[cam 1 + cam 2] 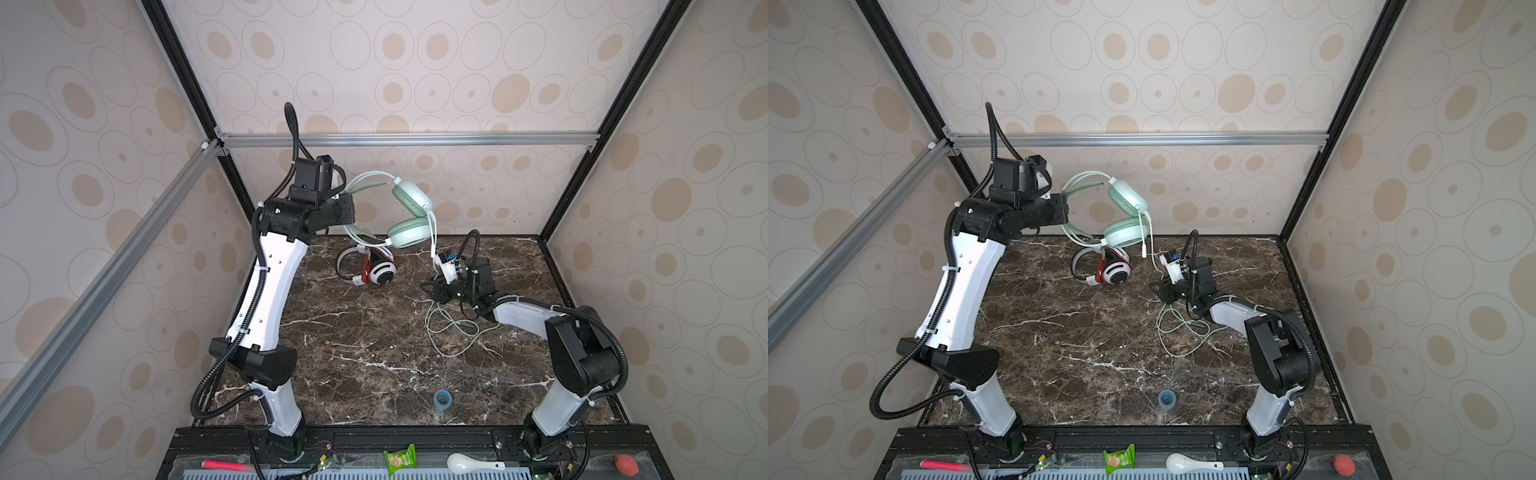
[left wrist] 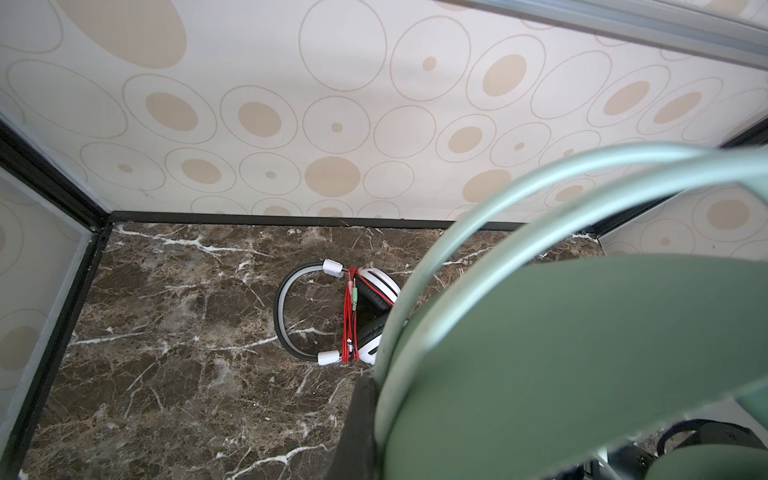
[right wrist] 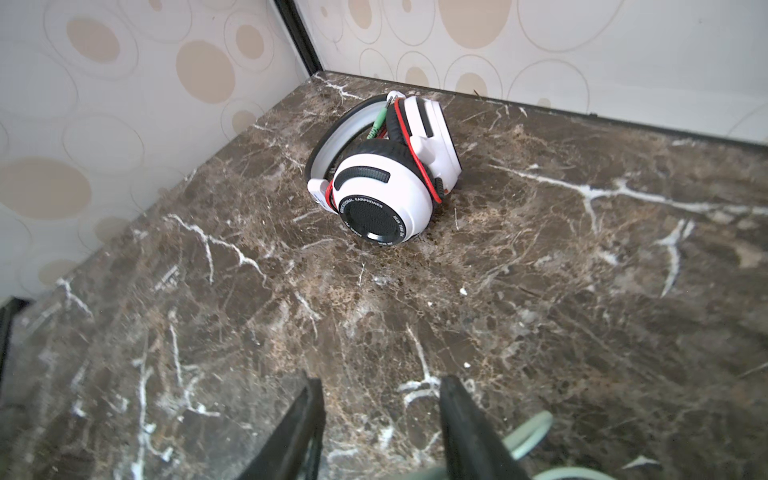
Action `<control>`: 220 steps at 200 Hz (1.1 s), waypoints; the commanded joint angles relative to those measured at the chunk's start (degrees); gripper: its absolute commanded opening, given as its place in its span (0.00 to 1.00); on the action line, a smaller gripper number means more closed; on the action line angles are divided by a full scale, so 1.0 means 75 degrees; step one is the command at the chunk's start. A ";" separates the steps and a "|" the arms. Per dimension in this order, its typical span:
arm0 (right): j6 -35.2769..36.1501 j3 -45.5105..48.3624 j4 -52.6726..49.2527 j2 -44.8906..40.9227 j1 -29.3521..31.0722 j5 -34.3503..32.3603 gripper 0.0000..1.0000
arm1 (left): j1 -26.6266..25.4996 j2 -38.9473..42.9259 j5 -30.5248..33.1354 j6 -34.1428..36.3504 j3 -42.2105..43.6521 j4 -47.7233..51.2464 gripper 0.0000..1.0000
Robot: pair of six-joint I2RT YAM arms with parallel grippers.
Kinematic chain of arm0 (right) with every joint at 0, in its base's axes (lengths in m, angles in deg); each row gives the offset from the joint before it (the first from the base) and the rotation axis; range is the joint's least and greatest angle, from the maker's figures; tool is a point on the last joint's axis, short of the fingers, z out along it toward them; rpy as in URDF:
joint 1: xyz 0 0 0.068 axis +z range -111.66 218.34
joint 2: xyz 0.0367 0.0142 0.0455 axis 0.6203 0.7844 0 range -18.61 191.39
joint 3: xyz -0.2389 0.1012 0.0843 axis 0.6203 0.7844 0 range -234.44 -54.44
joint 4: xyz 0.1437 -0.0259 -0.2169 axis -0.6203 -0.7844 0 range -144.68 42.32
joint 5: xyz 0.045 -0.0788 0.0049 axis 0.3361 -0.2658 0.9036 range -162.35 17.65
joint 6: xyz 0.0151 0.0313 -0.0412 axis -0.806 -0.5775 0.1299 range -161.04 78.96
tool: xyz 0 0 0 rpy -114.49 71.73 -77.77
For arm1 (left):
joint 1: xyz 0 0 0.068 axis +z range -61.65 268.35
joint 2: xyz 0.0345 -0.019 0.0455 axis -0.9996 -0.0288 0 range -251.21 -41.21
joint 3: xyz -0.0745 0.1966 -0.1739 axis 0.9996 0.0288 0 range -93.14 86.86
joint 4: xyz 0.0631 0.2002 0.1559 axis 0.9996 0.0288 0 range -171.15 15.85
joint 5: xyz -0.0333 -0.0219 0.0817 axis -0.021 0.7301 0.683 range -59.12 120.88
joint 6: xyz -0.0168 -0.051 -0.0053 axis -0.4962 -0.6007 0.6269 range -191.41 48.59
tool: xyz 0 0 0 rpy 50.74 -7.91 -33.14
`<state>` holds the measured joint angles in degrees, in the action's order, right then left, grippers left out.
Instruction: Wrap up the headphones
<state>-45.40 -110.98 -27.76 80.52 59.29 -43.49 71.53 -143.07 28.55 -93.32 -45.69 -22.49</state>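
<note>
Green packet (image 1: 400,458): unused. Loose pale mint cord (image 1: 451,332): right of white black-padded headphones (image 1: 376,272), those already red-cord-bound. Right gripper (image 1: 432,290): jaws apart beside cord; pickup step, you likely pinch next. Pale mint green over-ear headphones (image 1: 409,228): aloft behind, left gripper (image 1: 348,207) clenched on headband.

Close in, we see the blurred mint green headphones (image 2: 582,332), their padded band and twin pale tubes filling much of the sight. Our left tool (image 2: 372,419) is clamped on them, with one dark finger (image 2: 355,424) showing. Beyond, on the brown marble desk (image 2: 187,332) toward the far wall (image 2: 374,124), lie the white headphones (image 2: 378,286), with the red cord (image 2: 348,328) wound round them and the plugs tucked in.
</note>
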 commanded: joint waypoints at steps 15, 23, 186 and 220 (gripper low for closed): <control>0.0029 -0.0162 -0.0035 -0.0160 -0.0048 -0.0016 0.23 | 0.0197 0.0674 -0.0258 -0.0534 0.0527 -0.0941 0.00; 0.0027 -0.0138 -0.0139 -0.0257 -0.0048 -0.0119 0.19 | 0.0222 0.0729 -0.0192 -0.0553 0.0688 -0.1049 0.00; 0.1233 0.0002 -0.6042 -0.3543 0.1379 -0.3639 0.00 | 0.0227 0.1304 0.2155 -0.2409 0.4070 -0.3502 0.00; 0.1518 -0.0666 -0.6719 -0.3794 0.2182 -0.4523 0.00 | 0.0148 0.1063 0.2357 -0.2067 0.4034 -0.3591 0.00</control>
<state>-37.11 -111.30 -71.30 53.75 72.07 -69.96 72.86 -135.18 44.07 -107.57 -13.89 -42.76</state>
